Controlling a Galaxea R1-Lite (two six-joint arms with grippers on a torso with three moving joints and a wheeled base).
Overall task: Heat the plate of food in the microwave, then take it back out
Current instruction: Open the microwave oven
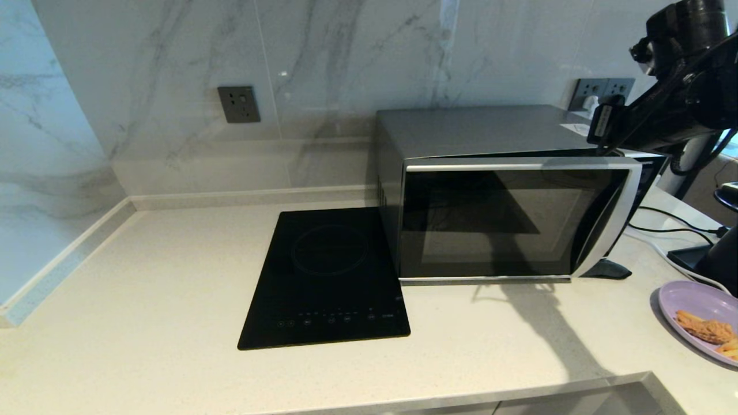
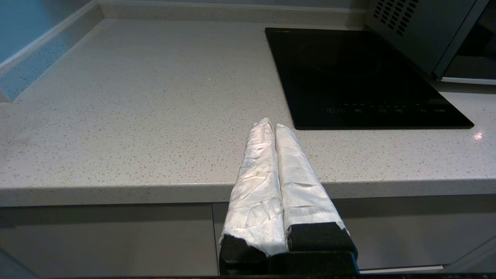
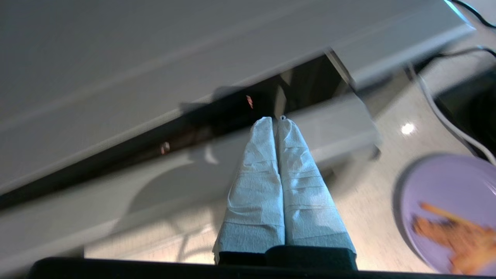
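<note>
Nearest, lying on the desk (image 1: 173, 276) right of the microwave (image 1: 496, 196): plate of food (image 1: 692, 305). Hooking right gripper (image 3: 276, 120), fingers together, behind the ajar door's top edge; easing it wider, avoiding slipping. Left gripper (image 2: 271, 126) idling, fingers together.

Even, fairly bright light fills the scene. The microwave (image 1: 507, 196) door's dark glass mirrors pale shapes, and an arm-shaped shadow runs over the bench (image 1: 173, 288) in front of it. Small bright glints sit on the bench near the induction hob (image 2: 364, 77) and near the plate of food (image 3: 453, 209). The right wrist view is smeared with motion blur, the microwave edges and the food streaked; the head and left wrist views are sharp.
</note>
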